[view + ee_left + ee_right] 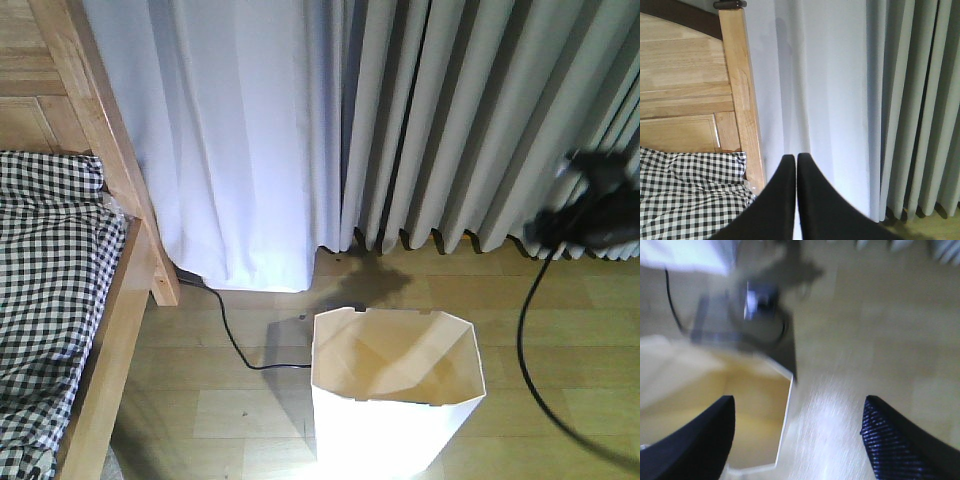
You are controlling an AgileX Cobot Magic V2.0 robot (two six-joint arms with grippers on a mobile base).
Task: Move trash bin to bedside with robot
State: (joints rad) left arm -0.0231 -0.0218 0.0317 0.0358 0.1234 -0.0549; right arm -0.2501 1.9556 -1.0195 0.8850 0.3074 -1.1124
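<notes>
The white trash bin [396, 395] stands upright on the wood floor at the bottom middle of the front view, its cream inside showing. To its left is the bed [62, 300] with a light wooden frame and black-and-white checked bedding. My right arm shows as a blurred black shape [592, 210] at the right, above and right of the bin. In the right wrist view my right gripper [797, 407] is open, moving fast, clear of the bin's right rim [785, 412]. My left gripper [796, 161] is shut, empty, pointing at the curtain beside the bed's headboard [742, 95].
Grey and white curtains [400, 120] hang across the back. A black cable [235, 340] runs over the floor between bed and bin. Another black cable [530, 350] loops down from my right arm.
</notes>
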